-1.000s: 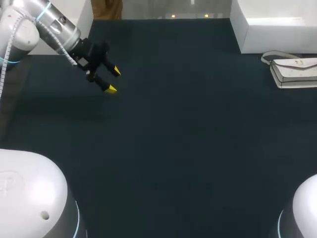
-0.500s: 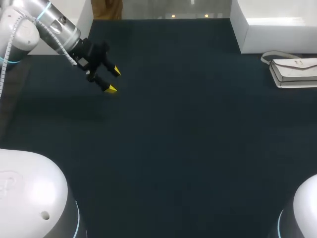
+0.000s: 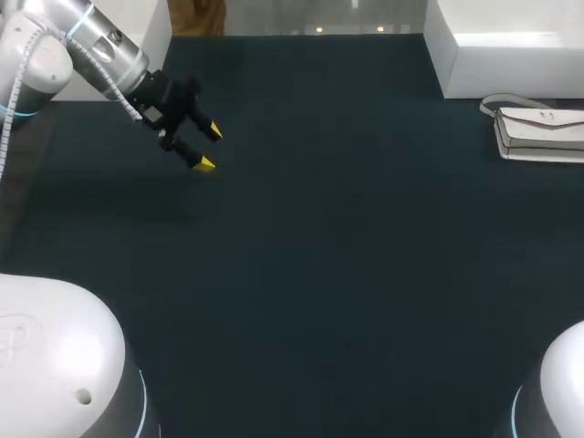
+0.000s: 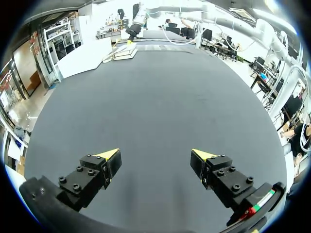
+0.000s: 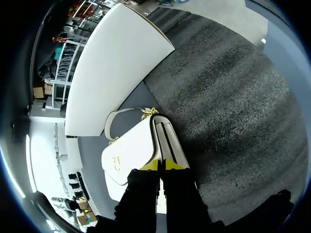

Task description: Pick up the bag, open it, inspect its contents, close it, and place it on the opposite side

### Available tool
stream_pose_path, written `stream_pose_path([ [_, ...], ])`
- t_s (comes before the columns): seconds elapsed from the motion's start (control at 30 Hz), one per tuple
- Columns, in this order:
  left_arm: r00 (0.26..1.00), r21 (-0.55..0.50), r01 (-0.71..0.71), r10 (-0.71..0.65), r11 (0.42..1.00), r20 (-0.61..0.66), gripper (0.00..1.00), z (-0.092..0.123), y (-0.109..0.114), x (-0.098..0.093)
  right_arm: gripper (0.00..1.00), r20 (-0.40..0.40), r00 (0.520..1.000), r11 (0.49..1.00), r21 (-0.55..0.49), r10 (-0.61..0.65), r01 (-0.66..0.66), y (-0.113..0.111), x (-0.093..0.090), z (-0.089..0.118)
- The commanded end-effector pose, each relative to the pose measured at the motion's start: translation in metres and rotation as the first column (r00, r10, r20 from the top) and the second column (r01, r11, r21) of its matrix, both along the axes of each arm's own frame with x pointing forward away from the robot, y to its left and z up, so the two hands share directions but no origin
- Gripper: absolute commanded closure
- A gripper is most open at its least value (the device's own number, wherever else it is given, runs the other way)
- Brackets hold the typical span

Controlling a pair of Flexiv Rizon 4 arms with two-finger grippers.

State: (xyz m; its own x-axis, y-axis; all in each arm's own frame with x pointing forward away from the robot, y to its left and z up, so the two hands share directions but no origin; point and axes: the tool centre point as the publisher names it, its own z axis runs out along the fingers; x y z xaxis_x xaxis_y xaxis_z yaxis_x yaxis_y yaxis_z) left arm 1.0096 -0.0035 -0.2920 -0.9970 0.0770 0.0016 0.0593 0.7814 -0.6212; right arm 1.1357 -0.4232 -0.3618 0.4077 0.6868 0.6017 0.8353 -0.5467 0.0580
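The white bag point(image 3: 540, 130) lies at the table's far right edge, its strap point(image 3: 500, 100) looped toward the white box. In the right wrist view my right gripper point(image 5: 161, 165) is shut, its yellow tips pressed together on the upper edge of the bag point(image 5: 131, 150), where the flap meets the body. This arm is out of frame in the head view. Far across the table, the left wrist view shows the bag point(image 4: 124, 52) with the right gripper point(image 4: 129, 41) on it. My left gripper point(image 3: 208, 147) hangs open over the table's left rear, nothing between its fingers point(image 4: 108, 158).
A white box point(image 3: 506, 59) stands at the back right, just behind the bag, and shows as a long white block point(image 5: 112, 63) in the right wrist view. Dark table surface point(image 3: 319, 255) spreads between the two arms.
The right gripper has closed on the bag's edge. The bag has shifted slightly left and toward the back. The left arm has not moved.
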Motion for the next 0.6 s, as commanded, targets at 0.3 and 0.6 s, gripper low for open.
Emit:
stream_pose_path([
  [0.3, 1.0, -0.002, 0.0, 0.0, 1.0, 0.001, 0.0, -0.001, 0.0, 0.0, 0.47, -0.179, 0.965, 0.975, 0.147, 0.191, -0.165, 0.002, -0.01, -0.001],
  [0.6, 1.0, -0.002, 0.0, 0.0, 1.0, 0.001, 0.0, -0.001, 0.0, 0.0, 0.51, -0.161, 0.972, 0.976, 0.161, 0.174, -0.148, 0.0, -0.015, 0.007],
])
